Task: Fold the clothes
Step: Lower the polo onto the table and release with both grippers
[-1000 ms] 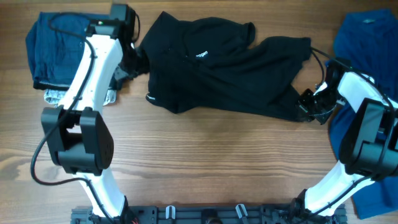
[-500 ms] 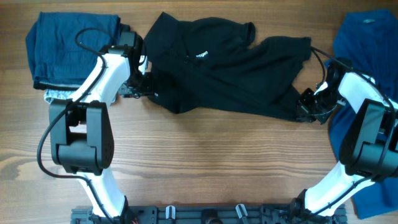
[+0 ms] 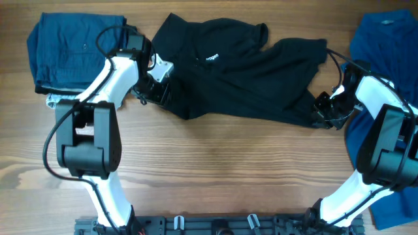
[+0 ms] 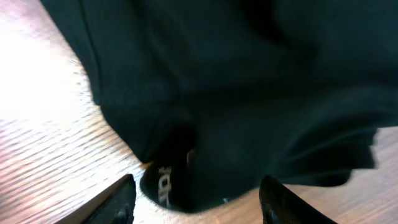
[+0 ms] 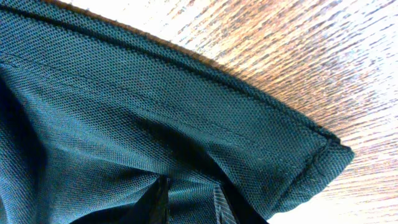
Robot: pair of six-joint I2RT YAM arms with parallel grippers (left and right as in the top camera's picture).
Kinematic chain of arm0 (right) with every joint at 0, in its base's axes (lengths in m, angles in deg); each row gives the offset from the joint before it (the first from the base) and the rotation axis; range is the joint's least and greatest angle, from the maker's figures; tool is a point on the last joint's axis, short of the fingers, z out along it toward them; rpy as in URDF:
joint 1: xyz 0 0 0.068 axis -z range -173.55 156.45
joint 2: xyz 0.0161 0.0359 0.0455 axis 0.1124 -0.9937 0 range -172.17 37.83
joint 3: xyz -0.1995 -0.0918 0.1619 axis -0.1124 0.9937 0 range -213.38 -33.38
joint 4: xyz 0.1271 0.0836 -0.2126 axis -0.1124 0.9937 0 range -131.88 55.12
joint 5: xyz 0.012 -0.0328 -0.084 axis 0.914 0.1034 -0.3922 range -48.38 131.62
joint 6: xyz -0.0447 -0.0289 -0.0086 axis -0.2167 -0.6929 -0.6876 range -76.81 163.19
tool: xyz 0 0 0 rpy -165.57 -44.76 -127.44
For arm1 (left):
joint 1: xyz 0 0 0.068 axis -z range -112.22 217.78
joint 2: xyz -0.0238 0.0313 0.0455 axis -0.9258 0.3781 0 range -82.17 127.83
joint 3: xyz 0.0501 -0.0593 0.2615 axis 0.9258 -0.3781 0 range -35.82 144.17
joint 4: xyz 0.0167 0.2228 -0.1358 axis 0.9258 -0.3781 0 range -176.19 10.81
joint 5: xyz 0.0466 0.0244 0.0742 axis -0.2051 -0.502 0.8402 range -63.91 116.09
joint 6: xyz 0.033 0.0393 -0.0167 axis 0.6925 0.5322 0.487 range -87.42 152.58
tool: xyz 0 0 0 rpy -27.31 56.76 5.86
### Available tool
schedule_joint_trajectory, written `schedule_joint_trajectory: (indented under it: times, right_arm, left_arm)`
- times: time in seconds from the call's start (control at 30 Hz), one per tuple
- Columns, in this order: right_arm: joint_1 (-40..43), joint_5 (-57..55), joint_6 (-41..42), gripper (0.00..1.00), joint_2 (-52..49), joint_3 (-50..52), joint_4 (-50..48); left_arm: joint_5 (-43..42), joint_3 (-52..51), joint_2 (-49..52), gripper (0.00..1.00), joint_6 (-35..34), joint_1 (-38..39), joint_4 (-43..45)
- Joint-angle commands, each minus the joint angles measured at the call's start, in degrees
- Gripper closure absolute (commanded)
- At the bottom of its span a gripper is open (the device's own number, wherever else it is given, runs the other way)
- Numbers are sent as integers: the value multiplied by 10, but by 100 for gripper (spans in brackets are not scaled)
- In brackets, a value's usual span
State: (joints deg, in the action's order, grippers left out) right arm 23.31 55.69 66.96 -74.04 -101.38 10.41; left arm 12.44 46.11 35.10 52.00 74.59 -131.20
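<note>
Since a second ago the left arm has come down to the polo's sleeve. The black polo shirt (image 3: pixel 241 72) lies crumpled across the far side of the table (image 3: pixel 215 163). The bright blue shirt (image 3: pixel 382 39) is cut off at the right edge. The left gripper (image 4: pixel 199 200) is spread around the sleeve cuff. The right gripper (image 5: pixel 189 200) is at the hem, its tips barely in view, so I cannot tell whether it pinches.

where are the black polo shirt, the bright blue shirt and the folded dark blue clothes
black polo shirt (image 3: pixel 241 75), overhead view, middle of its body
bright blue shirt (image 3: pixel 385 40), overhead view, its upper part
folded dark blue clothes (image 3: pixel 62 49), overhead view, top of the pile
</note>
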Motion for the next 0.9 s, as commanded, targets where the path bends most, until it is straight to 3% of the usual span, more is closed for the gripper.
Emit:
schedule_joint_trajectory:
  times: [0.0, 0.07, 0.1, 0.27, 0.4, 0.53, 0.77, 0.87]
  right_arm:
    - [14, -128, -5, 74, -59, 38, -21]
    - [14, -128, -5, 78, -59, 38, -21]
    - [14, -128, -5, 92, -59, 38, -20]
    - [14, -126, -2, 96, -59, 38, -13]
    - [14, -126, -2, 96, -59, 38, -6]
    - [14, -128, -2, 95, -59, 38, 13]
    - [15, -142, 8, 94, -59, 14, 49]
    - [15, -171, 34, 89, -59, 14, 86]
  left_arm:
    - [-13, -14, 25, 37, 14, 1, 4]
    - [-13, -14, 26, 37, 13, 1, 3]
    - [-13, -14, 26, 41, 4, 1, 3]
    - [-13, -14, 26, 96, -122, 0, -58]
    - [20, -14, 25, 96, -255, 1, -126]
    - [126, -14, 25, 96, -369, 0, -205]
    - [138, -30, 25, 96, -394, 1, -217]
    - [137, -112, 25, 94, -437, 0, -155]
